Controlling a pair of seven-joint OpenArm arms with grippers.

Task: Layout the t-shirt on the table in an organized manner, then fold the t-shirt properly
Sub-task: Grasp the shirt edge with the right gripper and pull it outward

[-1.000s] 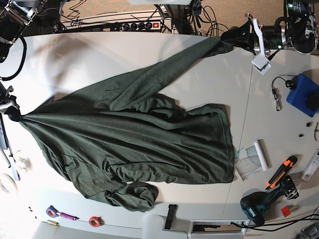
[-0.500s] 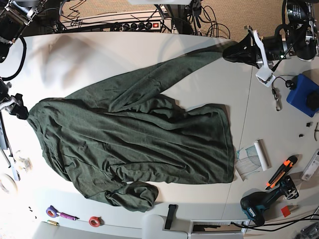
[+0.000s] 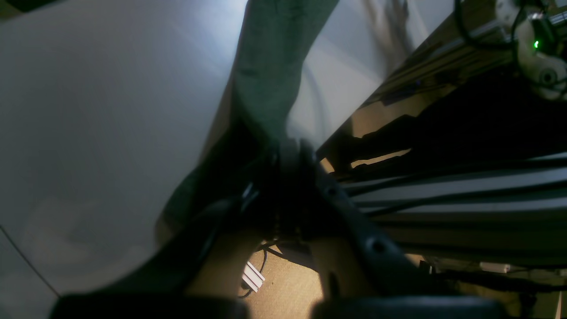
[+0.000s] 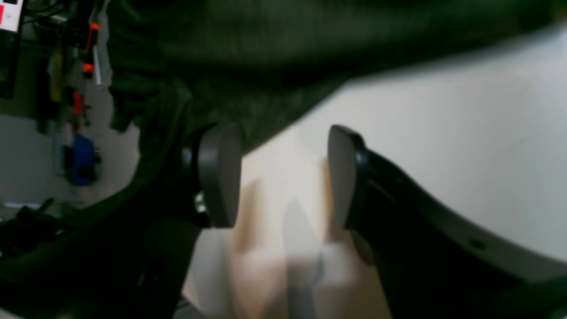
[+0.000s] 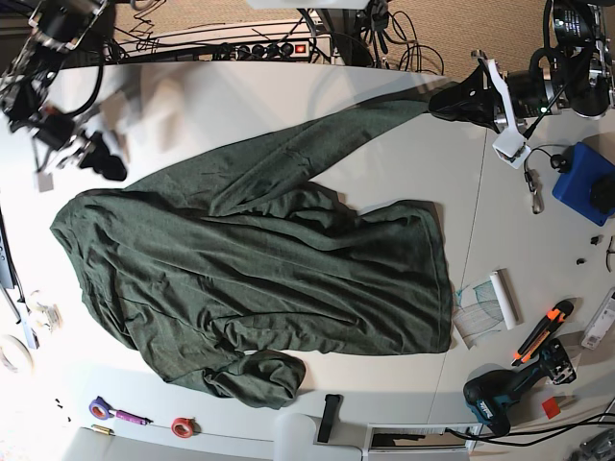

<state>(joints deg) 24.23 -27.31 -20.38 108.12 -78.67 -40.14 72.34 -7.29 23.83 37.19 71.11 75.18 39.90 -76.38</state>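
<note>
Your left tool (image 5: 450, 98) clamped on t-shirt (image 5: 259, 279) end, grip pt too dark, right tool (image 4: 283, 177) wide, blurred, white bench (image 5: 192, 106).

Dark green t-shirt (image 5: 259, 269) lies rumpled across the table, one corner stretched

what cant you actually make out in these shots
1. Left wrist view: how much t-shirt the left hand pinches; shadow swallows the grip.
2. Base view: the right hand is motion-blurred, its opening unreadable there.
3. Base view: where the t-shirt's neck opening lies; bunched folds cover it.
</note>
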